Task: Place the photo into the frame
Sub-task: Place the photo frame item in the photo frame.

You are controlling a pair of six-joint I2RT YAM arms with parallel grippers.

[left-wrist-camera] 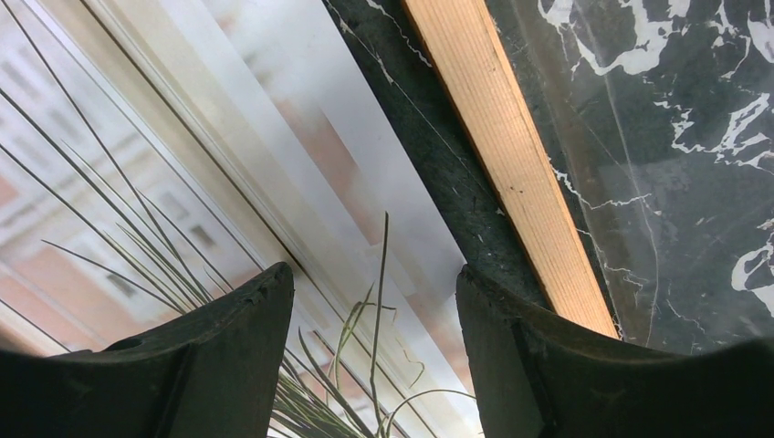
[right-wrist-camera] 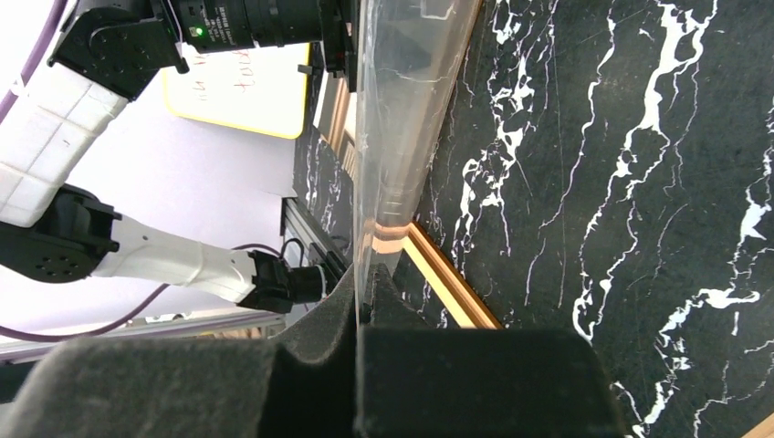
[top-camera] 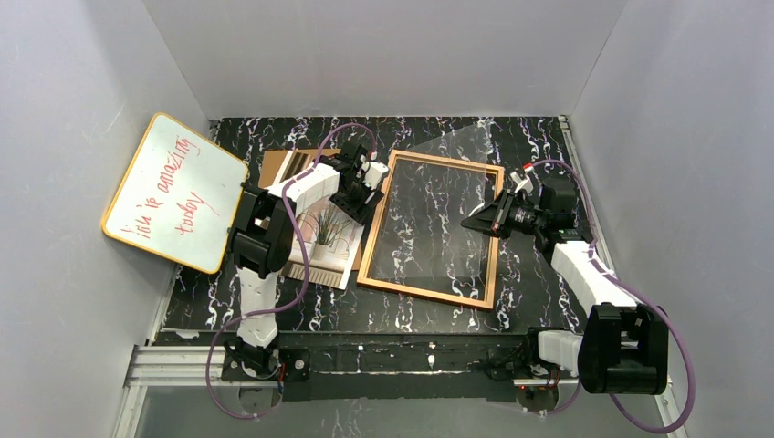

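Observation:
The photo (top-camera: 321,255), a print of a spiky plant by a window, lies face up on the table left of the frame (top-camera: 424,289). My left gripper (top-camera: 361,195) hangs open low over the photo's right edge. In the left wrist view one finger (left-wrist-camera: 228,351) is above the photo (left-wrist-camera: 183,137), the other (left-wrist-camera: 529,360) above the dark strip beside the frame's wooden rail (left-wrist-camera: 511,164). My right gripper (top-camera: 484,220) is shut on a clear sheet (top-camera: 447,155), holding it tilted up over the frame. The right wrist view shows the sheet (right-wrist-camera: 402,109) edge-on between the pads (right-wrist-camera: 383,301).
A yellow-edged whiteboard (top-camera: 173,192) with red writing leans against the left wall. A brown backing board (top-camera: 281,164) lies behind the photo, partly under the left arm. The table is black marble pattern, with white walls on three sides.

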